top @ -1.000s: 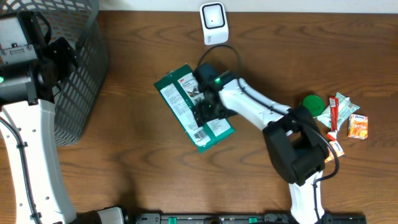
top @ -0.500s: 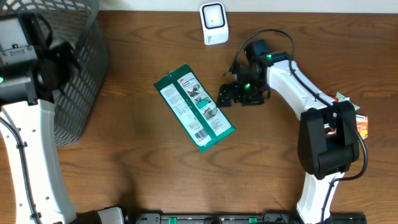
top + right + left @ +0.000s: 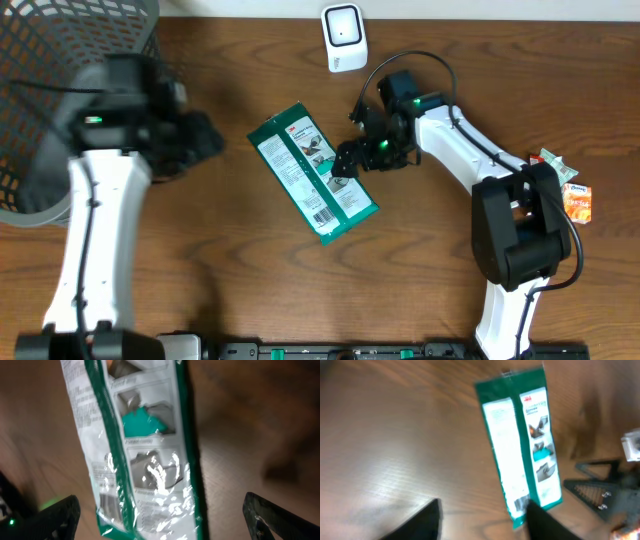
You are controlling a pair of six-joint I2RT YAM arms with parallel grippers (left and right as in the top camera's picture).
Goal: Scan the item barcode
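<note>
Surface: a wooden table (image 3: 200, 270), dark brown with a clear grain and a soft sheen in the wrist views.
Room: hidden, since the table top fills every view; a black rail (image 3: 300, 351) runs along the near edge.
Basket: a grey plastic basket (image 3: 40, 100) stands at the far left corner. The left arm (image 3: 95, 230) crosses in front of it. What lies inside cannot be told.
Packet: a green and white packet (image 3: 312, 185) lies flat near the middle of the table, printed face up and slanted from upper left to lower right. A small dark block near its lower end is too blurred to read.
Scanner: a small white scanner (image 3: 343, 38) sits at the far edge of the table, apart from the packet and beyond its upper end.
Sachets: a few small sachets (image 3: 575, 200) lie at the right edge, partly behind the right arm (image 3: 455, 150).
Left gripper: the left gripper (image 3: 484, 506) hangs above bare wood left of the packet. Its fingers are apart with nothing between them, and the packet's lower corner shows beside one finger.
Right gripper: the right gripper (image 3: 161, 501) hangs over the packet's right side. Its fingers are spread wide and hold nothing, with the packet lying below the gap.
</note>
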